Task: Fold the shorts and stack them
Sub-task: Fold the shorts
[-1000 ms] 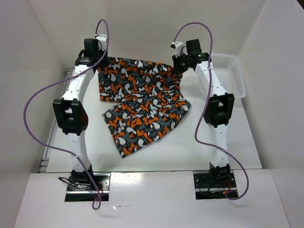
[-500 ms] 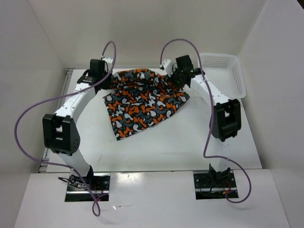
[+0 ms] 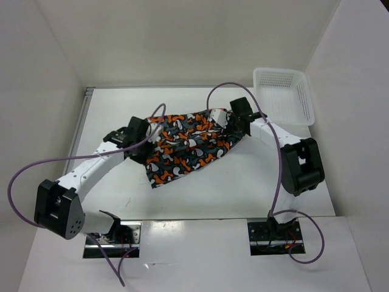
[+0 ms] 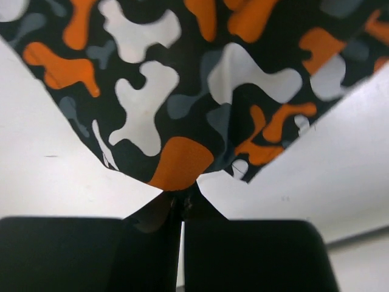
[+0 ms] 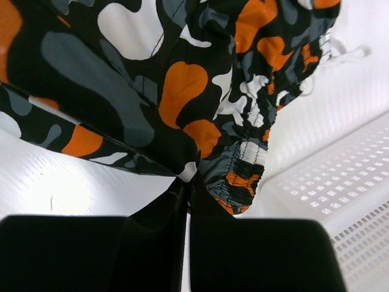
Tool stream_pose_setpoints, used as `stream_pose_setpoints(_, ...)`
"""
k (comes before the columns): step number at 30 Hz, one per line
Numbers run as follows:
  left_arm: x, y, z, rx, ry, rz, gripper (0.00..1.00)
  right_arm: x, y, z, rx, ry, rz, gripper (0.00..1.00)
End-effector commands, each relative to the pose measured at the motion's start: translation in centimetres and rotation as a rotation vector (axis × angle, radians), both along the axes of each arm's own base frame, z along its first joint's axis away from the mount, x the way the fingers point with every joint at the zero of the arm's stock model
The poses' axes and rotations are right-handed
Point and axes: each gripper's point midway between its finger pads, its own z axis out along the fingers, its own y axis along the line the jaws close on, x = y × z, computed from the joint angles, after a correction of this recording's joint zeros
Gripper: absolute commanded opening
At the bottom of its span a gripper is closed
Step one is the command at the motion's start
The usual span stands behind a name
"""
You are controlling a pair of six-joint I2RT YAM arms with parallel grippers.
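Observation:
The shorts point(image 3: 188, 143) are black with orange, white and grey blotches and lie bunched in the middle of the white table. My left gripper point(image 3: 143, 139) is shut on their left edge; the left wrist view shows the cloth point(image 4: 182, 121) pinched at my fingertips point(image 4: 182, 198). My right gripper point(image 3: 234, 123) is shut on their right edge by the elastic waistband point(image 5: 243, 164); the right wrist view shows the fabric point(image 5: 140, 91) clamped between my closed fingers point(image 5: 185, 185). Both hold the cloth low over the table.
A white perforated basket point(image 3: 282, 96) stands at the back right, just beyond my right gripper, and shows in the right wrist view point(image 5: 340, 201). White walls enclose the table on three sides. Purple cables loop off both arms.
Both grippers have drawn the far edge of the shorts toward me, from the back of the table to the middle. The shorts have gone from held up by that edge, stretched between both grippers, to a smaller doubled shape.

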Motion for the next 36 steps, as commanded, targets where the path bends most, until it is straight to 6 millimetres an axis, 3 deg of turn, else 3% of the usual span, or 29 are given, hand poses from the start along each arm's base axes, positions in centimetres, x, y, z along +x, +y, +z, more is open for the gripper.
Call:
stream_pose_setpoints(1,-4.5,0.3,-2.7,0.051,0.171,-0.051,0.02,1.0,-2.0,2.5,-0.065,-0.117,-0.017,0.0)
stream_pose_setpoints(5,-5.9,-0.8,-2.8,0.046,0.2,-0.106,0.04,-0.1,-2.2,3.3,-0.068,-0.136,-0.026,0.0)
stream_pose_setpoints(6,-5.8,-1.3,-1.8,0.035,0.192,-0.12,0.05,-0.5,-1.8,3.4,-0.06,-0.138,-0.023,0.0)
stream_pose_setpoints(8,-6.3,-2.3,-1.0,-0.015,0.218,-0.145,0.09,-1.2,-1.8,2.8,-0.073,-0.123,-0.018,0.0)
stream_pose_setpoints(9,-7.5,-2.8,-1.0,-0.016,0.266,-0.178,0.18,-1.5,-2.1,2.3,-0.085,-0.112,-0.023,0.0)
stream_pose_setpoints(10,-8.3,-3.1,-1.0,-0.025,0.293,-0.195,0.27,-2.1,-2.1,1.4,-0.098,-0.1,-0.019,0.05)
stream_pose_setpoints(11,-10.1,-3.4,-1.3,-0.045,0.361,-0.219,0.36,-2.3,-2.4,1.1,-0.109,-0.093,-0.024,0.24)
stream_pose_setpoints(14,-13.7,-3.2,-1.5,-0.062,0.51,-0.24,0.5,-2.8,-2.3,1.9,-0.083,-0.097,-0.038,0.53)
stream_pose_setpoints(15,-14.6,-3.4,-1.3,-0.086,0.547,-0.247,0.53,-3.1,-1.9,2.5,-0.064,-0.087,-0.022,0.57)
stream_pose_setpoints(16,-15.3,-3.3,-1.2,-0.09,0.57,-0.247,0.55,-2.9,-1.7,5.0,-0.01,-0.125,-0.023,0.61)
stream_pose_setpoints(17,-15.6,-3.1,-1.2,-0.086,0.582,-0.245,0.55,-3.5,-0.7,6.1,0.074,-0.112,0.023,0.67)
stream_pose_setpoints(18,-15.7,-3.3,-1.0,-0.1,0.578,-0.249,0.56,-4.3,0.0,7.2,0.116,-0.103,0.057,0.7)
stream_pose_setpoints(19,-15.2,-3.4,-1.0,-0.108,0.563,-0.243,0.56,-4.7,0.3,10.0,0.169,-0.166,0.078,0.74)
stream_pose_setpoints(21,-12.3,-4.4,-0.8,-0.152,0.46,-0.236,0.56,-5.3,2.7,12.4,0.268,-0.217,0.155,0.75)
stream_pose_setpoints(22,-10.8,-4.8,-0.7,-0.172,0.411,-0.231,0.56,-5.4,3.5,12.3,0.287,-0.218,0.161,0.75)
stream_pose_setpoints(23,-7.4,-5.7,-0.3,-0.206,0.29,-0.227,0.56,-5.5,4.5,12.2,0.323,-0.204,0.145,0.75)
stream_pose_setpoints(25,-4.3,-6.3,-1.3,-0.188,0.209,-0.216,0.58,-5.2,7.2,11.6,0.374,-0.171,0.155,0.68)
stream_pose_setpoints(26,-2.1,-7.1,-1.9,-0.19,0.164,-0.215,0.58,-4.6,7.9,8.4,0.383,-0.084,0.081,0.63)
stream_pose_setpoints(27,-1.4,-7.4,-2.6,-0.178,0.156,-0.219,0.58,-3.8,7.9,7.4,0.366,-0.073,0.023,0.57)
stream_pose_setpoints(28,0.0,-7.9,-2.7,-0.178,0.122,-0.217,0.58,-3.1,7.8,6.1,0.362,-0.058,-0.023,0.41)
stream_pose_setpoints(29,0.0,-8.1,-4.3,-0.154,0.157,-0.219,0.58,-2.5,7.7,3.9,0.344,-0.022,-0.072,0.35)
stream_pose_setpoints(31,0.2,-8.3,-5.5,-0.133,0.173,-0.219,0.58,-2.7,6.3,0.9,0.282,0.013,-0.155,0.23)
stream_pose_setpoints(33,-0.7,-7.0,-8.1,-0.075,0.209,-0.195,0.58,-3.6,5.3,-2.4,0.236,0.086,-0.222,0.22)
stream_pose_setpoints(36,-1.4,-5.6,-10.1,-0.009,0.203,-0.174,0.58,-4.5,3.8,-4.9,0.232,0.158,-0.314,0.22)
